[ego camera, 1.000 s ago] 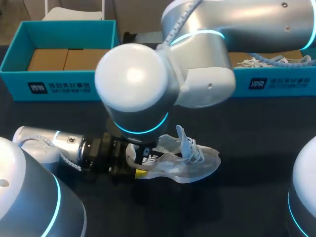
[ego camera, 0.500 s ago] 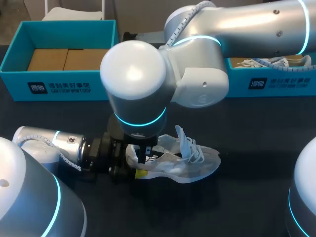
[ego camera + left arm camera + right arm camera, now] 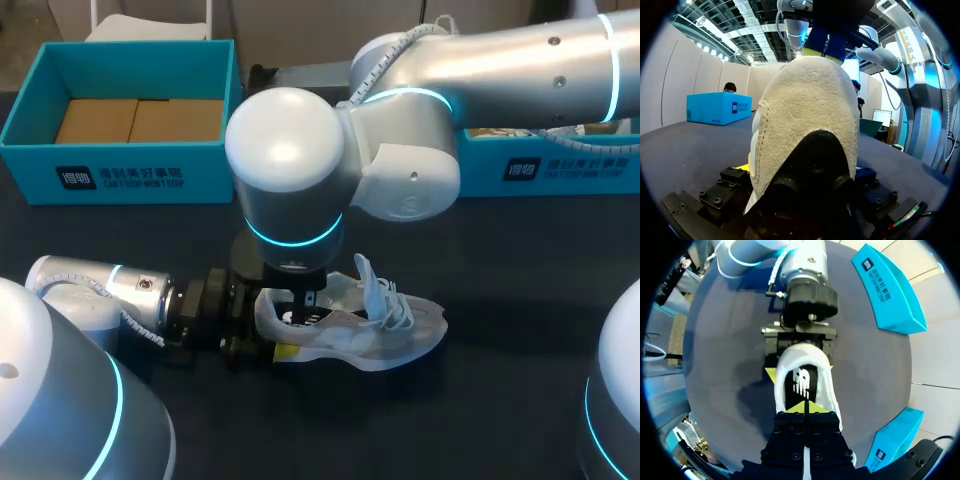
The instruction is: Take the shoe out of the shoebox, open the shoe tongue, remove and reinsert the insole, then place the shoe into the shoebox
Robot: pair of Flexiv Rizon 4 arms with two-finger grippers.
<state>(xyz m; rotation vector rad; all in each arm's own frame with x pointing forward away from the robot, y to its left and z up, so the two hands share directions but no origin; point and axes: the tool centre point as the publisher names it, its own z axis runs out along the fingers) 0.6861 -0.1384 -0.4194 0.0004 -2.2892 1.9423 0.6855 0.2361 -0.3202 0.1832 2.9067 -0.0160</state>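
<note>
My left jaws clamp the heel of the white sneaker (image 3: 350, 328) standing on the desk (image 3: 520, 250). My right jaws, pressed together, dip into its mouth over the black insole (image 3: 801, 381). I should pinch the insole's heel edge and peel upward slowly.

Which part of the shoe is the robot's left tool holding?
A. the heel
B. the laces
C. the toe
A: the left tool grips the back end of the shoe. Its wrist view shows the rounded heel between its fingers, and the laces lie further along, away from it.
</note>
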